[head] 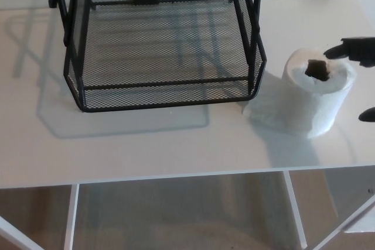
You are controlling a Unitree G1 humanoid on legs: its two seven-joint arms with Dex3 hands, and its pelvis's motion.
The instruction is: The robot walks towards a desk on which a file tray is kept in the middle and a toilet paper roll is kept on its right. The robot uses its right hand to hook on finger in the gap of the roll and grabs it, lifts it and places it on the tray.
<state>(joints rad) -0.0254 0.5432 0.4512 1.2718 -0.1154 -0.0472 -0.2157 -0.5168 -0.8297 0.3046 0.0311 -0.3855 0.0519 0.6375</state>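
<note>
My view is bright and evenly lit, the white desk (146,144) nearly washed out. The mesh file tray (164,45) throws a pale, soft-edged shadow onto the desk to its left and front. The toilet paper roll (316,95) looks slightly soft, its bright top losing detail; its faint shadow falls in front.

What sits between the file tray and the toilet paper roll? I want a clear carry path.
In the head view, only bare white desk separates the file tray from the toilet paper roll; nothing stands there.
</note>
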